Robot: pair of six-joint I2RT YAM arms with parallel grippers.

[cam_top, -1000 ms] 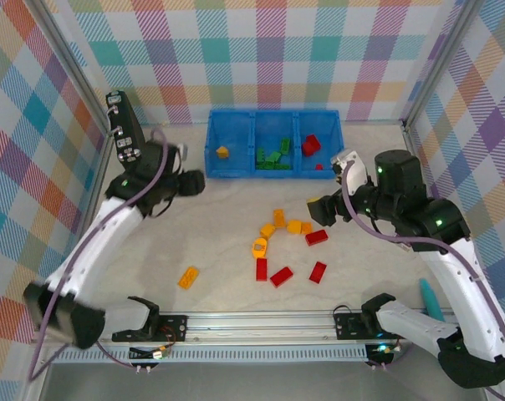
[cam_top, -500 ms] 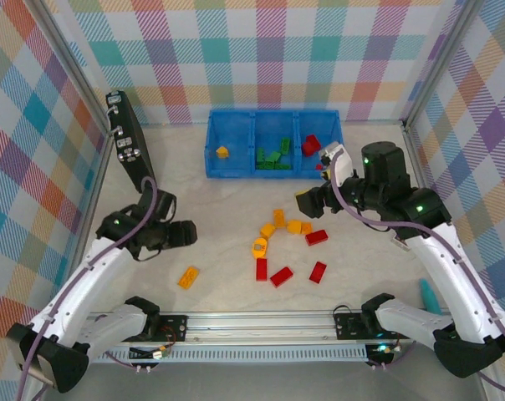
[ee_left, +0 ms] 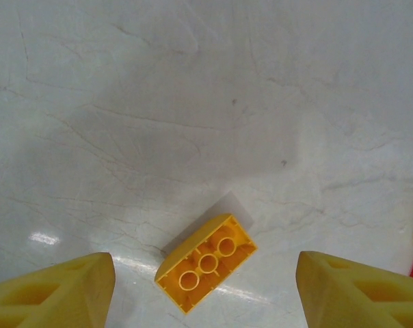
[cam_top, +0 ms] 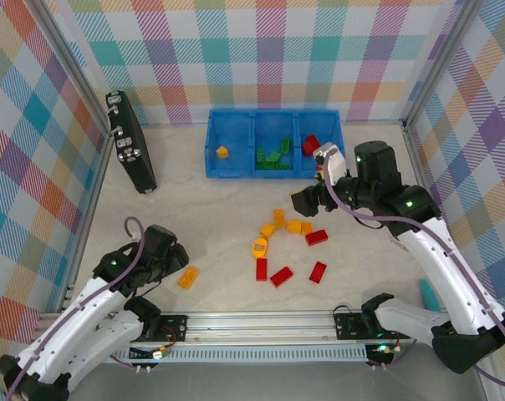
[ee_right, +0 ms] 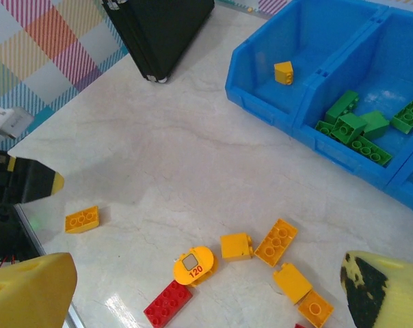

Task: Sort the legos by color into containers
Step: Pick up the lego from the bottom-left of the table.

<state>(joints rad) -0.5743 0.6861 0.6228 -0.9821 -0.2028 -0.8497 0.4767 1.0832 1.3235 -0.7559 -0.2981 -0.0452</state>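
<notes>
The blue bin [cam_top: 236, 165] stands at the back: one yellow brick [cam_top: 222, 152] in its left compartment, green bricks [cam_top: 273, 156] in the middle, red bricks [cam_top: 310, 144] on the right. A lone yellow brick [cam_top: 188, 277] lies upside down [ee_left: 206, 262] at near left. My left gripper [cam_top: 181, 264] hovers part open just behind and to the left of it, not touching. My right gripper [cam_top: 304, 202] is open and empty [ee_right: 208, 290] above the loose yellow bricks [ee_right: 275, 241] and red bricks [cam_top: 281, 276] at mid-table.
A black slab device [cam_top: 131, 142] leans at the far left wall. A round yellow piece marked 120 [ee_right: 193, 264] lies among the loose bricks. A teal object [cam_top: 428, 296] lies at the near right. A metal rail [cam_top: 261, 322] runs along the front edge.
My left arm has swung from beside the bin back toward the near left and now sits just behind and to the left of the lone yellow brick. My right gripper has shifted slightly left and toward the bin.
</notes>
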